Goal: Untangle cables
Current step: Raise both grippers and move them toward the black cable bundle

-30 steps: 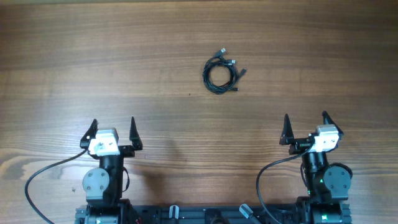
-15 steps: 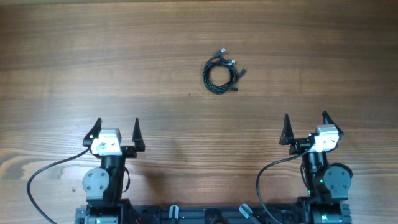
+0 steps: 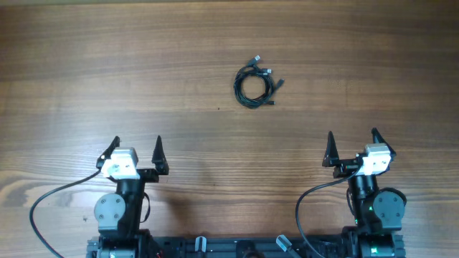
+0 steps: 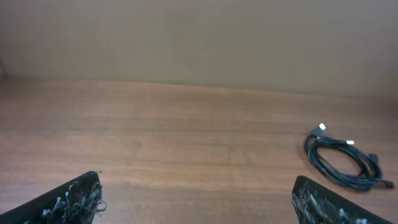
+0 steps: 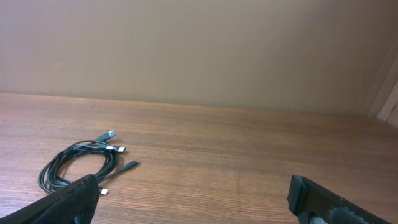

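The cables (image 3: 255,85) lie as one small coil of thin black cords with small plug ends, on the table's far middle. The coil also shows in the left wrist view (image 4: 342,160) at the right and in the right wrist view (image 5: 81,165) at the left. My left gripper (image 3: 136,147) is open and empty near the front left, well short of the coil. My right gripper (image 3: 351,140) is open and empty near the front right, also far from the coil.
The wooden table (image 3: 107,72) stretches all round the coil. Thick black wires (image 3: 50,201) run from each arm base at the front edge. A plain beige wall (image 4: 199,37) stands behind the table.
My left gripper has shifted slightly to the right and turned a little. The right arm and the cables have not moved.
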Tool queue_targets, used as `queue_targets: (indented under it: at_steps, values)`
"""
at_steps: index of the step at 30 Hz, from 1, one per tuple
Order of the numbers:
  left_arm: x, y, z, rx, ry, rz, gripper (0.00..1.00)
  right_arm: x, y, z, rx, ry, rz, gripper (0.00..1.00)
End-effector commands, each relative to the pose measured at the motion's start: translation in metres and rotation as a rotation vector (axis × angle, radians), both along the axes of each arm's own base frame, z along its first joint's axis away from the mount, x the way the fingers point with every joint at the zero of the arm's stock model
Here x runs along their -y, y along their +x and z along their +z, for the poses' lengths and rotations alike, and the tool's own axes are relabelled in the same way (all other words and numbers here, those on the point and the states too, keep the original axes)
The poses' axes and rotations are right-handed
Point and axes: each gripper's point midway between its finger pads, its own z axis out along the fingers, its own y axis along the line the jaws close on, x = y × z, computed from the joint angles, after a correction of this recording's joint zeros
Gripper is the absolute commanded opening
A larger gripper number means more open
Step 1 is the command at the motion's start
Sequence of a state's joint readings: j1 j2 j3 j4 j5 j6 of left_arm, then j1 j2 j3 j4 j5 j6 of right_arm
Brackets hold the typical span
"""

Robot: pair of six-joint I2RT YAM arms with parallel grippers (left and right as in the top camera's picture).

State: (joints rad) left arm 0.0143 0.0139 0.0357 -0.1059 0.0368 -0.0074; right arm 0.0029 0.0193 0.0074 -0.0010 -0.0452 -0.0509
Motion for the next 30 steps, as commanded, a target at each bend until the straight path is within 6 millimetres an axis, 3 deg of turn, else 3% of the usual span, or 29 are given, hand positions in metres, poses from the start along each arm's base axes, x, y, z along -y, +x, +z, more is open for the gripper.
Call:
queue_targets:
  at_steps: [1,4,9,16,20,30]
  values:
    - [0.003,-0.008,0.042,0.058,-0.026,-0.017,1.0,-0.001,0.0,0.001,0.008,-0.001,0.009,1.0]
    - [0.003,-0.013,0.056,0.006,-0.025,-0.017,1.0,-0.001,0.0,0.001,0.008,-0.001,0.009,1.0]
    - [0.008,-0.01,0.097,-0.068,-0.005,-0.049,1.0,-0.001,0.0,0.001,0.008,-0.001,0.009,0.99]
    - [0.015,0.002,0.166,-0.252,-0.022,-0.091,1.0,-0.001,0.0,0.001,0.008,-0.001,0.009,1.0]
    - [0.017,0.006,0.2,-0.258,-0.024,-0.099,1.0,-0.001,0.0,0.001,0.008,-0.001,0.009,1.0]
    - [0.023,0.001,0.198,-0.268,-0.036,-0.135,1.0,-0.001,0.0,0.001,0.008,-0.001,0.009,1.0]
